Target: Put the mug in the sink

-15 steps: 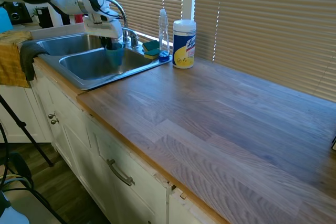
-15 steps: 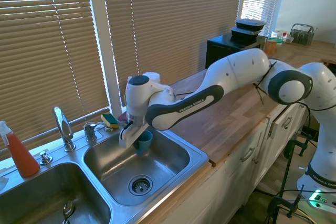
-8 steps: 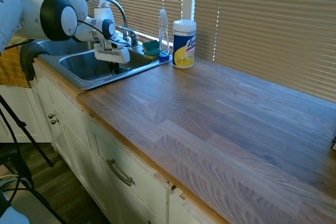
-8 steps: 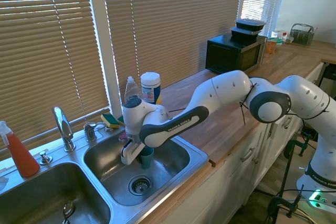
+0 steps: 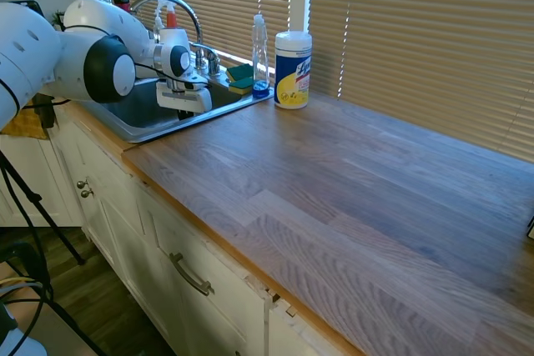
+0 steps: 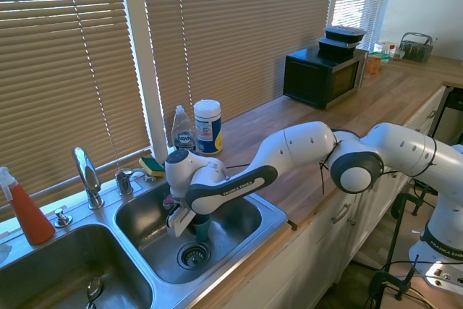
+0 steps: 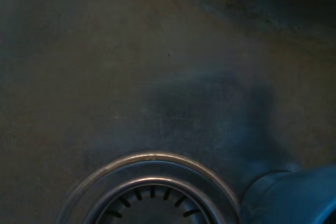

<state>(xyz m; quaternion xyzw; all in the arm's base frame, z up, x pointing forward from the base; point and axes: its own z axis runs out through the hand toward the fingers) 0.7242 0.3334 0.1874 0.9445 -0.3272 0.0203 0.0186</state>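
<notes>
From my remote station, the wrist view showed the drain (image 7: 149, 192) close below, the mug (image 7: 294, 195) a blue shape at the frame's lower corner. In the second exterior view the gripper (image 6: 189, 216) pinched the mug (image 6: 201, 225) at its rim, low inside the right basin of the sink (image 6: 249, 240), just beside the drain (image 6: 192, 255); whether its base touched the steel I could not tell. I judged the risk plain: letting go before the base was down could drop the mug so that it tipped or rolled over the drain, and pressing lower could jam it against the basin floor. Beyond stood the faucet (image 6: 87, 175), the sponge (image 6: 150, 166), the soap bottle (image 6: 182, 132) and the wipes canister (image 6: 207, 125) on the counter (image 6: 304, 157).
</notes>
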